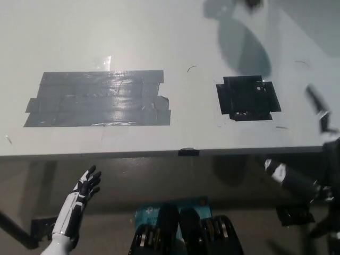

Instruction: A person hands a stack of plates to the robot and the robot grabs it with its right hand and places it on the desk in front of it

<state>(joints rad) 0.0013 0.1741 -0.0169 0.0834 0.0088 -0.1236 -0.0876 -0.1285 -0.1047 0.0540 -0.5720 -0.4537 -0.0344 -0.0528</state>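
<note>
1. Currently the pale bench [175,32] fills the upper two thirds of the frame. Its front edge runs left to right just below the middle.
2. Stack of plates: cannot be located in this view, neither on the bench nor in either hand.
3. Left hand [85,188]: white with dark fingers [93,178], at the lower left, below the bench's front edge and apart from it. Fingers spread and pointing toward the upper right, holding nothing.
4. Right hand [284,175]: reads as a dark, motion-blurred shape with a pale patch, at the right, across the bench's front edge. Its fingers are thin dark streaks [319,106] at the right edge, over the bench. Too smeared to tell open from closed, and nothing can be made out in its grasp.
5. Grey tape patch [101,98]: wide, glossy, built of overlapping strips, flat on the left half of the bench.
6. Black tape patch [247,98]: smaller, roughly square, flat on the right half and well apart from the grey one.
7. Oval shadow [241,48]: lies on the bench at the upper right, just above the black patch.
8. Dark shape [255,4]: at the top edge above the shadow, cropped and not identifiable.
9. Small black tab [188,152]: sits on the bench's front edge, near the middle.
</note>
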